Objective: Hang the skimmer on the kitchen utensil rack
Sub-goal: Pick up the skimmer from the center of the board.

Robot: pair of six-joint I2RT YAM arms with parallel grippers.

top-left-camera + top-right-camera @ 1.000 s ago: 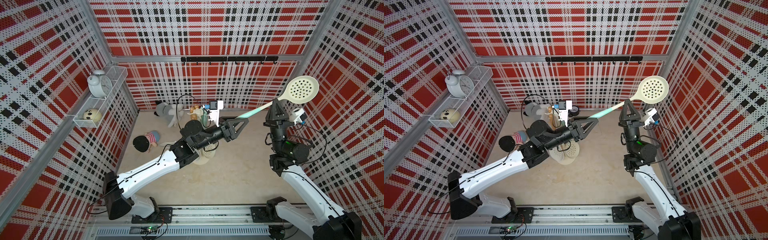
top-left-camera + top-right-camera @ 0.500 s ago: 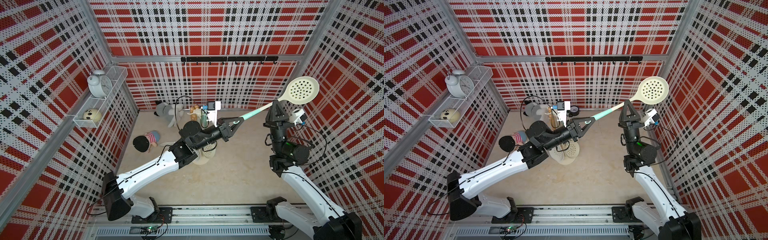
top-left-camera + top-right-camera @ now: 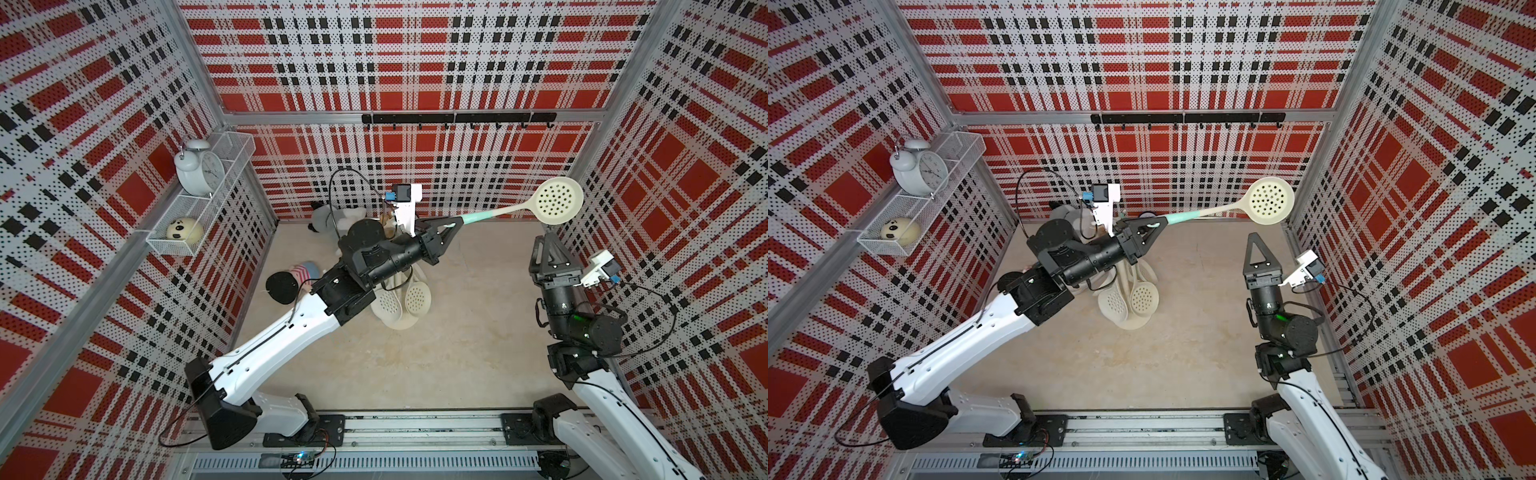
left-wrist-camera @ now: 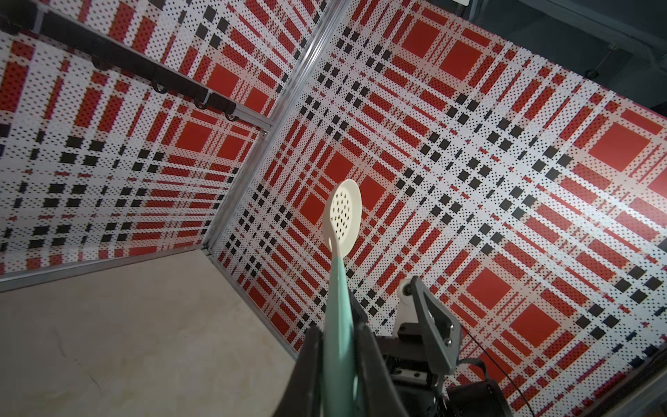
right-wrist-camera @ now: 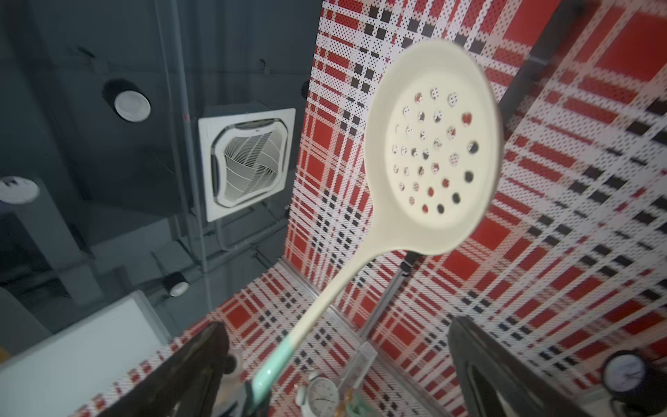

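The left gripper (image 3: 454, 222) is clamped on the green handle end of the skimmer (image 3: 556, 201), holding it aloft with its head toward the right wall. The right gripper (image 3: 542, 243) sits just below that head, jaws wide apart, clear of it.

Cream skimmer (image 3: 557, 200) aloft in left tool (image 3: 456, 221), right tool (image 3: 544, 244) apart.

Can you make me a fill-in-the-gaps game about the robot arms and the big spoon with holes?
1. The left gripper grips the skimmer by its ____ handle end.
2. The right gripper stands ____, apart from the skimmer.
3. In the wire basket on the wall stands a white alarm ____.
Missing words: green, open, clock.
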